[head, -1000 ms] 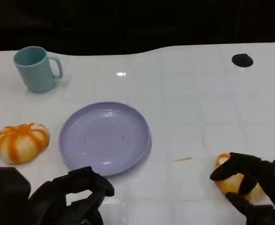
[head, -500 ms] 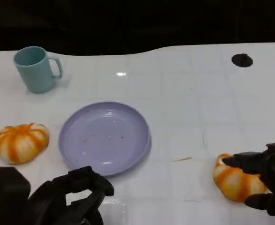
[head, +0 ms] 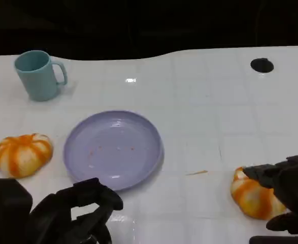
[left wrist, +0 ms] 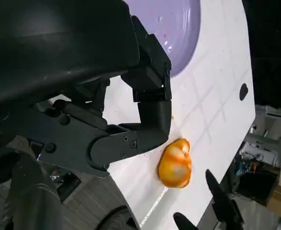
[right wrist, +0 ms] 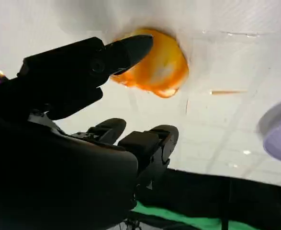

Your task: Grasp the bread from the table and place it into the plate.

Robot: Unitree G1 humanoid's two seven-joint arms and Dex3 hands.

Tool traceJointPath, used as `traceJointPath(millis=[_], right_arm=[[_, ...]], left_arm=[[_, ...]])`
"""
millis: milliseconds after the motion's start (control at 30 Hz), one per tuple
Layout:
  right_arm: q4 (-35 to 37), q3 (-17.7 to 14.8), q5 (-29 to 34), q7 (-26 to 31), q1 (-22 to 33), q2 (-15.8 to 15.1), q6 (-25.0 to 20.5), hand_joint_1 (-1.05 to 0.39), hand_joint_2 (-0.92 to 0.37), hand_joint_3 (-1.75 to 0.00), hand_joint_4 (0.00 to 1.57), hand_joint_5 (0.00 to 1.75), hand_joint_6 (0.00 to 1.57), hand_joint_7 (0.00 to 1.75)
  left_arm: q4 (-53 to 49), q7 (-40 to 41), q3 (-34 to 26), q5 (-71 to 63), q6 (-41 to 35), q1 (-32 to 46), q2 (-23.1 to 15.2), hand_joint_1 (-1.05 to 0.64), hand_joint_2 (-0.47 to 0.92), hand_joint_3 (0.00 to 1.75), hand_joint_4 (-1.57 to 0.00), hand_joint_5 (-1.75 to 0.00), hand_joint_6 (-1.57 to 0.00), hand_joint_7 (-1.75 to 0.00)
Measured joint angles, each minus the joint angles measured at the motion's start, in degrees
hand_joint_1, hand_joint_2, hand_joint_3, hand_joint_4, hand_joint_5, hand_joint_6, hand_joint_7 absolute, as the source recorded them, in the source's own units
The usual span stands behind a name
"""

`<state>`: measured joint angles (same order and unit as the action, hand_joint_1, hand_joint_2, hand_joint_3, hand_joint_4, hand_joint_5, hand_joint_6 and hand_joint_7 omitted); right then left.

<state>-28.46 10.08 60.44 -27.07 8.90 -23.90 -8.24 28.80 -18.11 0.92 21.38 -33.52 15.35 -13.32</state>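
At the lower left of the head view, the left hand [head: 83,211] is hovering over the white bench [head: 204,117] with fingers curled in, holding nothing. At the lower right, the right hand [head: 286,195] is sitting with fingers spread apart around the near bread [head: 251,197], which is lying on the bench, not lifted. Farther up, the purple plate [head: 113,149] is lying at centre, another bread [head: 23,154] at its left. A teal mug [head: 38,74] is standing at the upper left.
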Motion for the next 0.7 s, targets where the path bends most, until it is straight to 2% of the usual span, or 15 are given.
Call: traceJointPath(millis=[300, 700], right_arm=[[9.9, 3.3, 2.4, 2.9, -4.4, 0.2, -0.4, -0.53, -0.88, -0.01, 0.24, 0.22, 0.42, 0.01], [21.1, 6.6, 1.6, 7.5, -9.8, 1.6, -2.2, -0.54, -0.92, -0.01, 0.26, 0.17, 0.43, 0.0]], left_arm=[[0.0, 0.0, 0.2, -0.1, 0.1, 0.0, 0.0, -0.4, 0.88, 0.58, -0.7, -1.75, -0.65, -1.38], [1.4, 0.0, 0.3, 0.4, -1.1, 0.0, 0.2, -0.38, 0.88, 0.6, -0.7, -1.75, -0.65, -1.4]])
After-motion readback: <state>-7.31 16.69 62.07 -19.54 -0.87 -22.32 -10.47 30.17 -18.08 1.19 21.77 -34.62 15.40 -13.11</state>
